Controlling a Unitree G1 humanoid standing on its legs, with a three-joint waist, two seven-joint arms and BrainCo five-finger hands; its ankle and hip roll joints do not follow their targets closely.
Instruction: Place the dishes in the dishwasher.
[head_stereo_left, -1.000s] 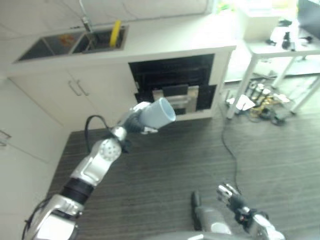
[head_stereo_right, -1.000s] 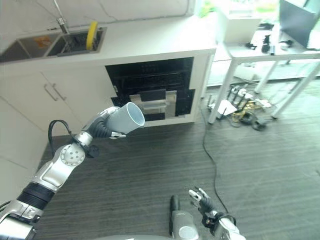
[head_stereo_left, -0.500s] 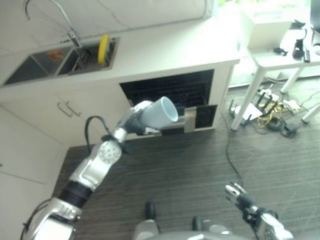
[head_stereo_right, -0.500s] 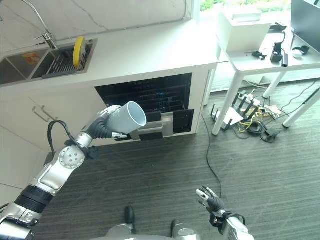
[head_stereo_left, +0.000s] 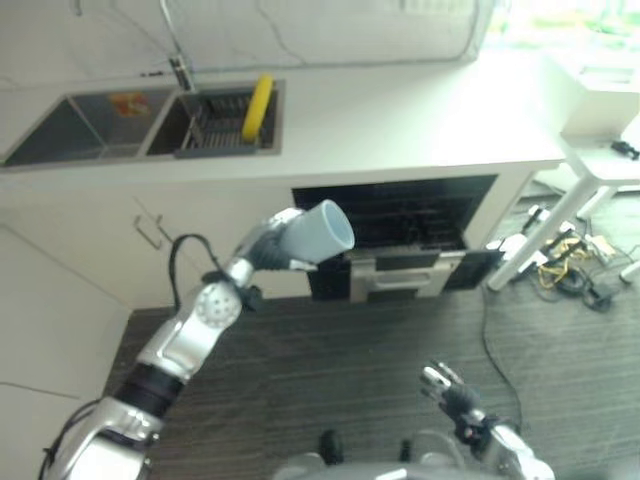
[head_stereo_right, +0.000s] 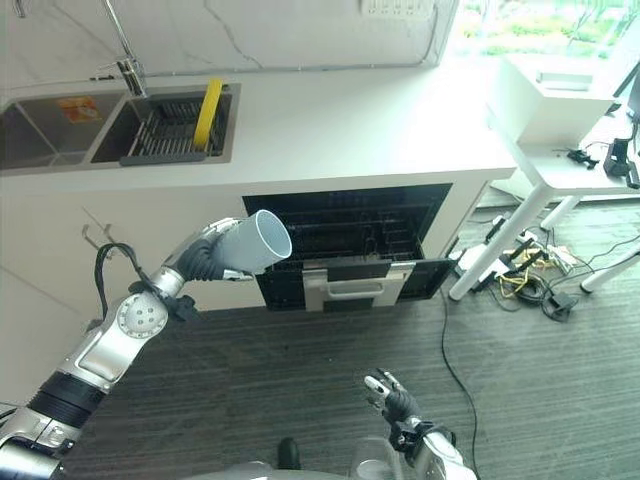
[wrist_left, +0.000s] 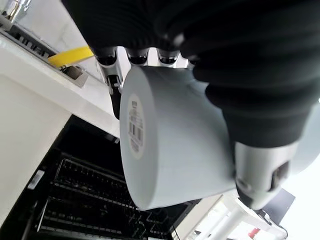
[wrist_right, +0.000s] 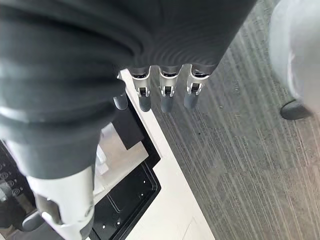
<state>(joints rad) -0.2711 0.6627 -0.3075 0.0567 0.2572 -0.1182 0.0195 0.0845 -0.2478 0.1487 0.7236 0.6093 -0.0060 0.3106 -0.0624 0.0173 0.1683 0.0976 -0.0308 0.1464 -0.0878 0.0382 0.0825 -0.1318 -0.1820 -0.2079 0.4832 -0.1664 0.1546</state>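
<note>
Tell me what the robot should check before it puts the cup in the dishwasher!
1. Cup held firmly: ok. The left hand is curled round the pale blue cup.
2. Dishwasher open: ok. The dishwasher shows a dark opening under the counter.
3. Rack reachable: ok. The wire rack shows inside the opening, beyond the cup.
4. Free slot in the rack: ok, no dishes show in it.
5. Right hand out of the way: ok. The right hand hangs low over the floor with relaxed fingers, holding nothing.
6. Cup close enough to go in: not ok, it is held out in front of the opening.
</note>
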